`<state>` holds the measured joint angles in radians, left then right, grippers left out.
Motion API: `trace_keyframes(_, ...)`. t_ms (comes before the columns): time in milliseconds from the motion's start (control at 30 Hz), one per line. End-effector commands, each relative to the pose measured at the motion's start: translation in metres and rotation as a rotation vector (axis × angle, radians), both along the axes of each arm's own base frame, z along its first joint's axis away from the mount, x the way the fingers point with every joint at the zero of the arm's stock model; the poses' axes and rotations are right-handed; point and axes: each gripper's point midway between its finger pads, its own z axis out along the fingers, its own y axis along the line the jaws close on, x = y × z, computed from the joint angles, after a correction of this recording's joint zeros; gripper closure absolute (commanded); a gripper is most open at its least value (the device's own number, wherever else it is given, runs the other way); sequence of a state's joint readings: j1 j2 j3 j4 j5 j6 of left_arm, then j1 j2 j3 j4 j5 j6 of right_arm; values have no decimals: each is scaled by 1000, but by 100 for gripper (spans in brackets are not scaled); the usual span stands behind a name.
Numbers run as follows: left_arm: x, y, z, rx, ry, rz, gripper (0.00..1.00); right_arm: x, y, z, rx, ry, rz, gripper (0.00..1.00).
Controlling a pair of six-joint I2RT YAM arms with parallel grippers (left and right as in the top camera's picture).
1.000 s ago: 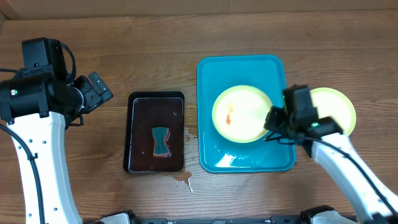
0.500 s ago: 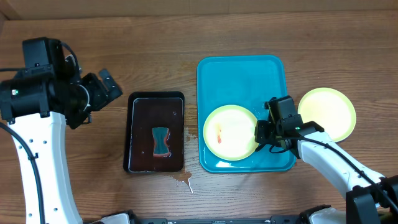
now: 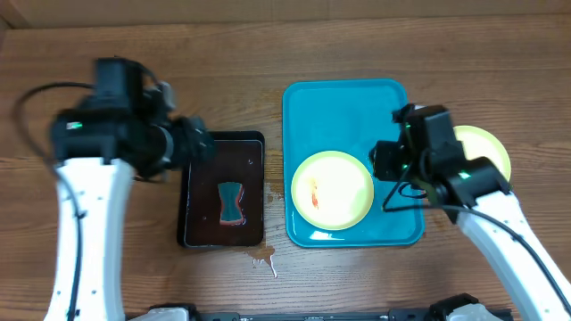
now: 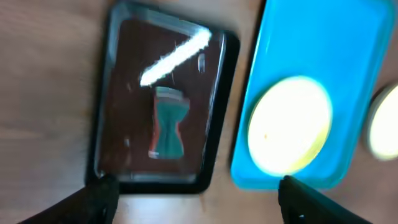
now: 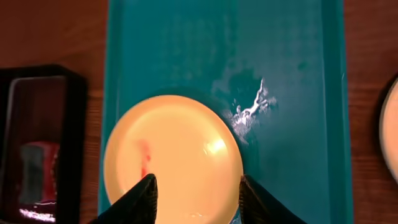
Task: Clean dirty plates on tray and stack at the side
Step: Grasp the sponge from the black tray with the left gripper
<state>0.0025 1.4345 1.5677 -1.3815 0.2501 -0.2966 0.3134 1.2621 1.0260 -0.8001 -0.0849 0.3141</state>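
Left of the tray, the left gripper hangs over the far left corner of a black dish holding a sponge. Its jaws stand wide apart and hold nothing. That arm reaches in from the left side of the dish, with its wrist tipped down so the camera looks across the dish toward the tray.

On the tray's near half lies a pale yellow plate, flat and face up, with a small red smear left of its centre. It looks light, thin and stiff. A film of water glistens on the tray just beside it, so I would expect it to slide easily. The raised rim is the place to take it, pinched at the edge and not on the slick face.

Above the tray's right part, the right gripper points down at a slant over the plate's right edge. Its fingers are parted and carry nothing. The forearm slopes in from the near right.

Right of the tray, a second plate rests on the table, partly hidden by that arm. A third plate is not visible.
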Motion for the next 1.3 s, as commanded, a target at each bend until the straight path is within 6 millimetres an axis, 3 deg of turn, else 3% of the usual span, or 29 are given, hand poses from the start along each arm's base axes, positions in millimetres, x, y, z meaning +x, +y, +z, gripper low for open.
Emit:
trace_keyframes(0, -16, -25, -66, 57, 114, -114, 19, -8, -3, 12, -2, -10, 5, 53)
trace_keyframes(133, -20, -36, -128, 123, 159, -125, 19, -18, -4, 5, -7, 44, 13, 52)
trace_keyframes(267, -14, -42, -174, 136, 189, -87, 34, -22, -5, 2, -12, 61, 13, 52)
trace_keyframes(400, -10, -29, -210, 221, 258, -15, 43, -22, -5, 2, -12, 61, 13, 53)
trace_keyframes(500, -14, -29, -232, 231, 324, -18, 73, -22, -5, 2, -12, 62, 13, 53)
trace_keyframes(600, -23, -27, -247, 242, 390, -20, 79, -21, -5, 2, -12, 62, 13, 53)
trace_keyframes(633, -24, -27, -250, 246, 401, -21, 87, -21, -5, 2, -12, 61, 13, 53)
trace_keyframes(667, -25, -26, -250, 251, 403, -20, 94, -21, -5, 2, -12, 61, 13, 53)
trace_keyframes(800, -17, -26, -241, 253, 375, -17, 96, -21, -6, 1, -17, 60, 10, 55)
trace_keyframes(933, -1, -28, -213, 250, 320, -22, 96, -14, -27, 0, -108, 37, -86, 71)
trace_keyframes(1033, 17, -26, -181, 268, 240, -34, 96, -11, -68, -1, -161, 45, -369, 63)
trace_keyframes(1100, 28, -27, -155, 284, 182, -66, 96, -9, -85, -4, -137, 65, -450, 63)
trace_keyframes(1167, 34, -27, -137, 294, 150, -91, 96, -8, -88, -8, -111, 95, -426, 60)
trace_keyframes(1267, 41, -24, -119, 320, 118, -94, 96, -10, -77, -22, -87, 150, -250, 55)
